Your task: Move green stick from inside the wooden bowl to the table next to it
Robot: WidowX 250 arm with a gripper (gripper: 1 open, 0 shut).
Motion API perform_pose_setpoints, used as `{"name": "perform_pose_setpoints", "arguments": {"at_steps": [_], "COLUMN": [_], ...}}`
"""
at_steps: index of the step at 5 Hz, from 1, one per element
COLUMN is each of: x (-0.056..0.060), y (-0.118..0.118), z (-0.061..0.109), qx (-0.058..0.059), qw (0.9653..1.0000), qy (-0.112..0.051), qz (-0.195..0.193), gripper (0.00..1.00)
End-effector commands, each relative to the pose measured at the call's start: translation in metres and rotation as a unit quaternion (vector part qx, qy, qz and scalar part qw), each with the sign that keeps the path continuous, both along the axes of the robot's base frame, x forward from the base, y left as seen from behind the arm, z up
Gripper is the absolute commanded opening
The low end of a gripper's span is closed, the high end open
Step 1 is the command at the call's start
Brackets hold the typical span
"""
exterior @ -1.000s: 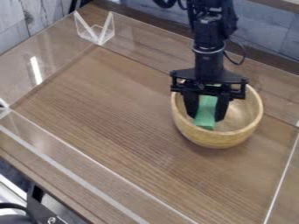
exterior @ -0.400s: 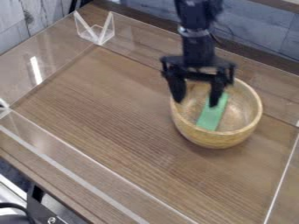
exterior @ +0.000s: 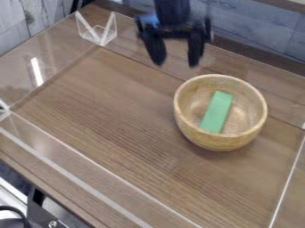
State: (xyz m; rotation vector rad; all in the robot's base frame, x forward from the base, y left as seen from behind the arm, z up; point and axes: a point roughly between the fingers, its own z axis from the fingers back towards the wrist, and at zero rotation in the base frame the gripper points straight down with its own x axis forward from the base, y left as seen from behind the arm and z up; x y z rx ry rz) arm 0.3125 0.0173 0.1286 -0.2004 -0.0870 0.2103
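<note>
In the single camera view, the tool point(exterior: 174, 52) hangs near the top centre of the frame, blurred, its two dark fingers spread wide with nothing between them. It stands well apart from the wooden bowl point(exterior: 222, 135), which sits right of centre on the surface point(exterior: 107, 116). The green stick point(exterior: 218, 111) lies flat inside the bowl, slanting from upper right to lower left across the pale floor, so the task's move is not yet done.

To do the step well, I would judge the tool should come down over the middle of the stick with its fingers lined across the narrow width, clear of the thick rim, then close, lift above the rim and set the piece on bare wood just beside the bowl. The stick lies low, so a shallow approach risks catching the bowl wall.

The bowl is round, light tan and smooth inside. The stick is a flat, bright green rectangle. The surface is brown wood grain with dark streaks, bordered by clear acrylic walls point(exterior: 48, 62).
</note>
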Motion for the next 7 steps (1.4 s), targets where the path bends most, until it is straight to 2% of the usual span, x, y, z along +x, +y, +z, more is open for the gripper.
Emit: {"name": "perform_pose_setpoints", "arguments": {"at_steps": [1,3,4,5,6,7], "x": [0.004,-0.017,-0.021,-0.024,-0.025,-0.027], "y": [0.017,0.06,0.078,0.081,0.082,0.077], "z": [0.039,0.035,0.038,0.041,0.044,0.038], "qx": [0.02,0.058,0.074,0.084,0.088,0.093], "qw": [0.9987,0.9958,0.9951,0.9944,0.9939,0.9938], "qy": [-0.043,-0.061,-0.065,-0.064,-0.062,-0.058], "qz": [0.016,0.035,0.013,-0.01,-0.024,-0.019], "gripper": [1.0,1.0,1.0,1.0,1.0,1.0]}}
